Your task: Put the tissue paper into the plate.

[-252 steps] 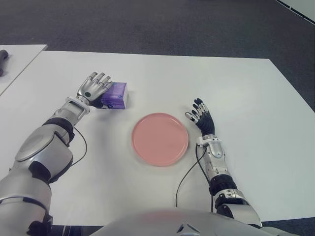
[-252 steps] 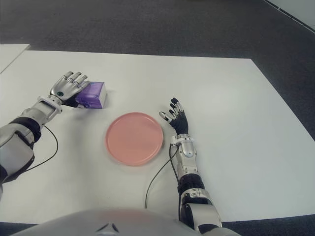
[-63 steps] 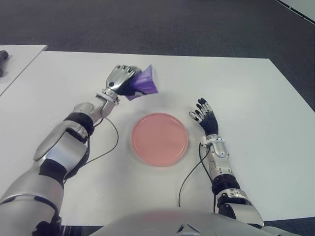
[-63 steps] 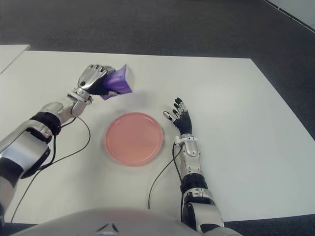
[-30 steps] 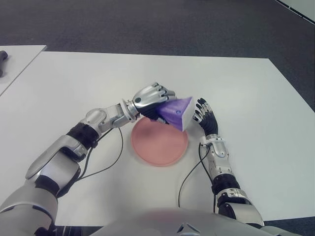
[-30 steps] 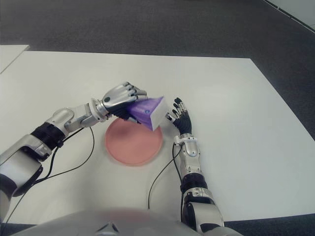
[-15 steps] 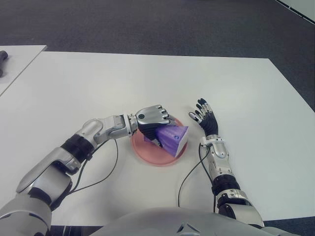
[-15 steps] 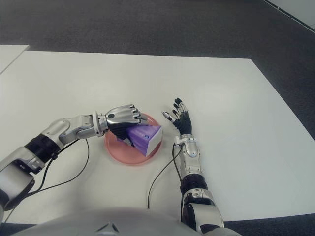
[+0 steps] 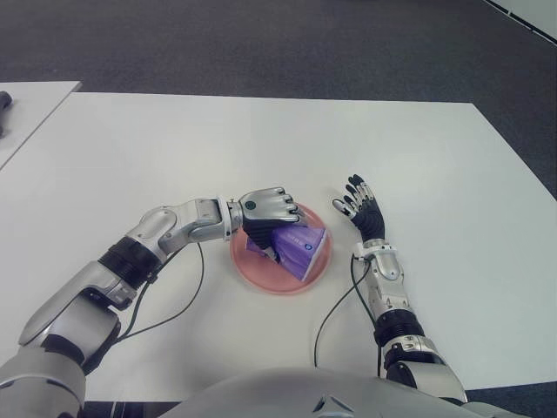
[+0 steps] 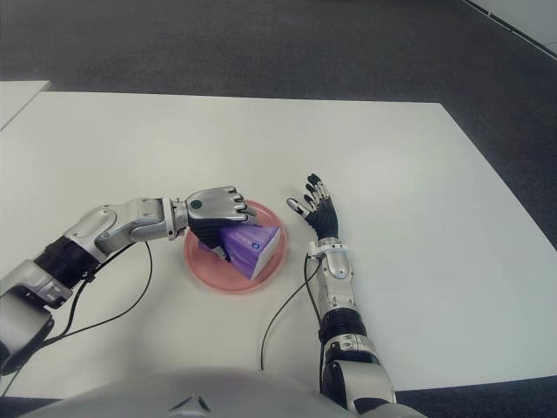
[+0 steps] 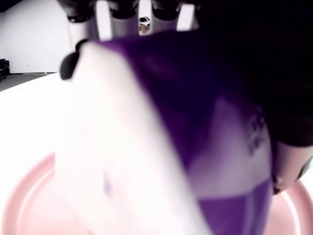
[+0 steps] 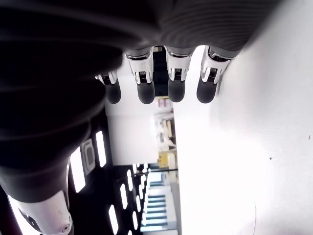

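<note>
A purple and white tissue pack (image 9: 298, 247) is tilted inside the pink plate (image 9: 270, 279) near the middle of the white table. My left hand (image 9: 268, 210) is over the plate, its fingers curled around the upper left part of the pack. The left wrist view shows the pack (image 11: 195, 147) up close with the pink plate (image 11: 29, 205) beneath it. My right hand (image 9: 359, 207) shows just right of the plate, fingers spread and holding nothing.
The white table (image 9: 435, 165) spreads around the plate on all sides. A second white table edge (image 9: 26, 96) shows at the far left. Dark carpet (image 9: 261, 43) lies beyond the far edge. A thin black cable (image 9: 335, 305) runs by my right forearm.
My left hand has carried the tissue pack from the table's far left across and down into the pink plate. In the last half second it barely shifted. The right hand stayed put.
</note>
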Robot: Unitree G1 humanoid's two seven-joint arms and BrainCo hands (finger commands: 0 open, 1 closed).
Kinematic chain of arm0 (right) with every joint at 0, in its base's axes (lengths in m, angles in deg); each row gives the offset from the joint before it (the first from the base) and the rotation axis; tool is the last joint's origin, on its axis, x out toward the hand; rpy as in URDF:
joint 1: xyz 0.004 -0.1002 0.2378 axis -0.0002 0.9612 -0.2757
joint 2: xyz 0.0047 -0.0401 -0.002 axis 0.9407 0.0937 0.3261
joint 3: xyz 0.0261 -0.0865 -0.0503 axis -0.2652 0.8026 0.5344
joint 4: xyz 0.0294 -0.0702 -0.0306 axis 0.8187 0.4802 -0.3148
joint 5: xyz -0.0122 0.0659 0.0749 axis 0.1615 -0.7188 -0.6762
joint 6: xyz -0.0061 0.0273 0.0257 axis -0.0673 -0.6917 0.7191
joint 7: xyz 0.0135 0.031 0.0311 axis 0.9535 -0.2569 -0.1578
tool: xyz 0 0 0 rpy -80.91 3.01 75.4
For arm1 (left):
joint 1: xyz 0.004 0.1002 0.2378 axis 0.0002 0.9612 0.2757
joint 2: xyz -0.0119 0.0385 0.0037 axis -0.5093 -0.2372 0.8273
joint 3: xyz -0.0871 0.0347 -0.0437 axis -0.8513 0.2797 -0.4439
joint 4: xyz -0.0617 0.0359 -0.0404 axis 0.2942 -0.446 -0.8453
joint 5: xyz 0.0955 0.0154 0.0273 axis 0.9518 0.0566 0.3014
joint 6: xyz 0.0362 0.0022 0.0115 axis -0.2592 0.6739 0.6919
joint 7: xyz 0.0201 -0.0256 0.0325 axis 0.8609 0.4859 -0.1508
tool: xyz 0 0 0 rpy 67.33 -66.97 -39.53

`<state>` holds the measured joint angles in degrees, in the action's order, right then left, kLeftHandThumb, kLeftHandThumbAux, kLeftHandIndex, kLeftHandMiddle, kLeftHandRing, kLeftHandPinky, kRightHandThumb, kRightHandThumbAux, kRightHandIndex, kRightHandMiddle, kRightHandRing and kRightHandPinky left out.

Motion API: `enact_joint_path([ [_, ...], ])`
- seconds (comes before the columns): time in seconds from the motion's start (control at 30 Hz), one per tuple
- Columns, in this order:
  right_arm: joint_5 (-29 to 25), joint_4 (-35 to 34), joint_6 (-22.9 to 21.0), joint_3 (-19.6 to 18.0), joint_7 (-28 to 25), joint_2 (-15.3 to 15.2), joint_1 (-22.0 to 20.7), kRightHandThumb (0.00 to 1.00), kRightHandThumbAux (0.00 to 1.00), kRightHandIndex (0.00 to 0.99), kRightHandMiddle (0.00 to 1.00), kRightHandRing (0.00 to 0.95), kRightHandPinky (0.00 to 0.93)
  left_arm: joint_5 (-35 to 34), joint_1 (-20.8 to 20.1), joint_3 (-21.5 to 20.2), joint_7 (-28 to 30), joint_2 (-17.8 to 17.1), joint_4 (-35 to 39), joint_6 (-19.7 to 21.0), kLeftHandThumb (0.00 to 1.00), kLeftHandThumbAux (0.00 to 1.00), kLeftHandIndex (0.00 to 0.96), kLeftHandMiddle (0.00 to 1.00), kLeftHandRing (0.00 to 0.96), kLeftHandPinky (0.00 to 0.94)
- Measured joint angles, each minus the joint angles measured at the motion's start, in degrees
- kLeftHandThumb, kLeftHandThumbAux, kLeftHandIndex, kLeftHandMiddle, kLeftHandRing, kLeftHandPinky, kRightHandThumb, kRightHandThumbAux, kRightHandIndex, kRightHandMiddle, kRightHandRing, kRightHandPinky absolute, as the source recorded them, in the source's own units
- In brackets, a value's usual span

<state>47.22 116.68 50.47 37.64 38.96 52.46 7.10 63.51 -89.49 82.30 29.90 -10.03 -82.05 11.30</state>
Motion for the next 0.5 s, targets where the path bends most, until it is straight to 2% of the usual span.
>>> enact_joint_path([
  [0.5, 0.00, 0.95, 0.01, -0.04, -0.05, -0.10, -0.78, 0.095, 0.749, 0.019, 0.050, 0.058, 0.093, -0.05, -0.55, -0.30, 8.05, -1.21, 4.57, 1.21, 0.852, 0.664, 0.411, 0.550, 0.835, 0.845],
])
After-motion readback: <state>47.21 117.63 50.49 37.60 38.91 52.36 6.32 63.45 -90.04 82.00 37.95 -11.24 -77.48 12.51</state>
